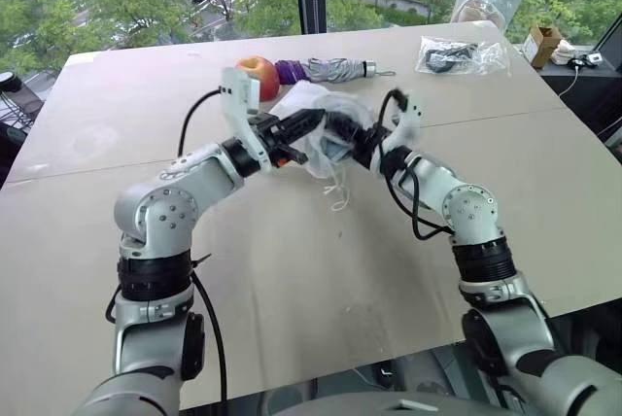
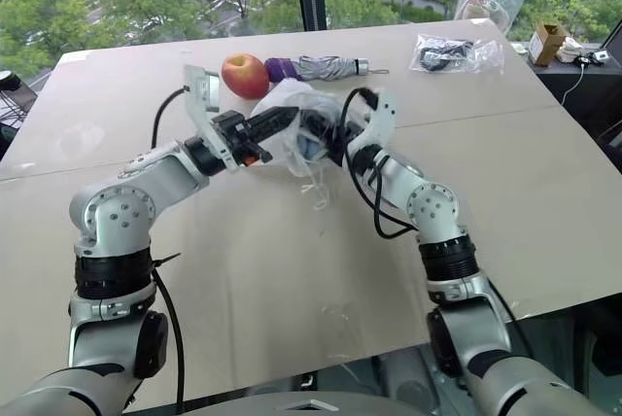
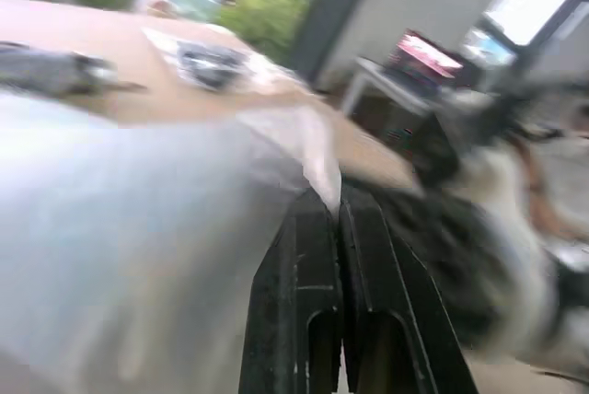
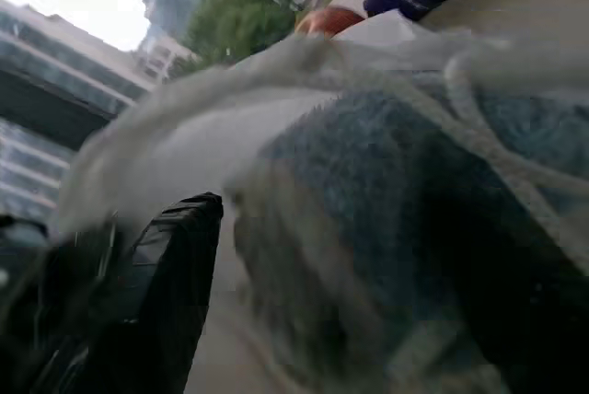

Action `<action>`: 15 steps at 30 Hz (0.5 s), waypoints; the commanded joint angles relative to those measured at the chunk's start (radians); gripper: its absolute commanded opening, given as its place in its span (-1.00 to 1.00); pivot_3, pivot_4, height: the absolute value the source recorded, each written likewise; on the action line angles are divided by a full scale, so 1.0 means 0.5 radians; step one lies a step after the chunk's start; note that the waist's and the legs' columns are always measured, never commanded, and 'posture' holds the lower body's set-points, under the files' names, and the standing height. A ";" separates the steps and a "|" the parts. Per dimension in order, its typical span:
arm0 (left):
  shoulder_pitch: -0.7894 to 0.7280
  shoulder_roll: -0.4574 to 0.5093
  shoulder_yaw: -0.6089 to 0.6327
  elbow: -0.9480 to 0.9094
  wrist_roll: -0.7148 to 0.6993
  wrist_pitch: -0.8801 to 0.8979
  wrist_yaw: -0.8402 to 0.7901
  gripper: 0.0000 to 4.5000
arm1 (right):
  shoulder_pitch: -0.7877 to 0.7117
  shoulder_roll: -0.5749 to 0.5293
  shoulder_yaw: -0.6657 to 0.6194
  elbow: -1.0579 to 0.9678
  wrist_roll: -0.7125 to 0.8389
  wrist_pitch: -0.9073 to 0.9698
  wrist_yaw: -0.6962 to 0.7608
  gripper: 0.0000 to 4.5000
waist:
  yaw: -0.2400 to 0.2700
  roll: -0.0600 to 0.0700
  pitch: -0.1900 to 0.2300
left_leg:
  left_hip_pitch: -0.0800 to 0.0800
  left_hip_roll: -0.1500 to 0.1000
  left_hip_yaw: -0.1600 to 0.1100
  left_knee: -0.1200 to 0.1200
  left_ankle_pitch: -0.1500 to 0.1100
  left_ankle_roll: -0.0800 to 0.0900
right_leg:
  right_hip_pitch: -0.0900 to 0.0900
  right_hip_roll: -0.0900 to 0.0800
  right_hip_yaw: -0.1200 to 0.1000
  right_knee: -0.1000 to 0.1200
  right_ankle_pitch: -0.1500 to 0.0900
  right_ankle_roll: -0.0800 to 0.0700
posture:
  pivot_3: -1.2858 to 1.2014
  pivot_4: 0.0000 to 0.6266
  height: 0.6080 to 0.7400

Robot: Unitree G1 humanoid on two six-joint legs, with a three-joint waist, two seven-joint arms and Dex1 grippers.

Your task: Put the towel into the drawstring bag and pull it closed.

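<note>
Thin white translucent fabric bunches between the two arms: the drawstring bag (image 1: 313, 124) is held up off the table (image 1: 292, 270), a little nearer the robot than the red apple (image 1: 257, 74). The left gripper (image 3: 339, 219) is clenched on a fold of the bag's fabric, its two black fingers pressed flat together with the cloth pinched between the tips. The towel (image 4: 414, 219), a dull blue terry cloth, sits inside the bag, showing through the thin fabric, with a white cord (image 4: 497, 150) running across it. The right gripper (image 1: 362, 147) meets the bag from the side away from the left gripper; one black finger (image 4: 170, 265) lies just beside the towel bulge, and this gripper is parted wide, but whether it is holding anything cannot be told. Loose drawstring ends (image 1: 337, 190) hang from the bag on the side away from the apple. Just beside the apple lies a folded umbrella (image 1: 326, 70), purple and grey. Well apart from the apple, towards the table's far right corner, lies a clear plastic bag (image 1: 464, 54) with dark contents.
</note>
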 commanded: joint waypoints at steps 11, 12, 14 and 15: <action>-0.068 0.001 -0.080 0.111 0.302 -0.154 -0.200 -1.00 | 0.109 -0.626 0.078 -0.532 -0.836 -0.305 1.190 0.66 | -0.006 0.000 0.000 | -0.004 0.002 -0.001 -0.002 0.000 0.000 | -0.004 0.003 -0.003 -0.003 0.000 0.000 | 0.03 -0.52 1.00; -0.071 -0.002 -0.078 0.111 0.306 -0.152 -0.202 -1.00 | 0.108 -0.642 0.114 -0.476 -0.974 -0.341 1.159 0.66 | -0.004 0.000 0.000 | -0.003 0.002 0.000 -0.002 0.000 0.000 | -0.004 0.002 -0.003 -0.002 0.000 0.000 | 0.03 -0.52 1.00; -0.076 -0.007 -0.083 0.109 0.317 -0.147 -0.210 -1.00 | 0.112 -0.612 0.167 -0.366 -1.182 -0.419 1.103 0.66 | -0.005 -0.001 0.000 | -0.003 0.002 0.002 -0.001 0.000 0.000 | -0.004 0.002 -0.002 -0.002 0.000 0.000 | 0.03 -0.52 1.00; -0.078 -0.008 -0.093 0.111 0.331 -0.149 -0.217 -1.00 | 0.113 -0.573 0.185 -0.319 -1.249 -0.416 1.067 0.66 | -0.008 -0.001 0.000 | -0.002 0.002 0.004 -0.001 0.000 0.000 | -0.003 0.002 0.000 -0.002 0.000 0.000 | 0.03 -0.52 1.00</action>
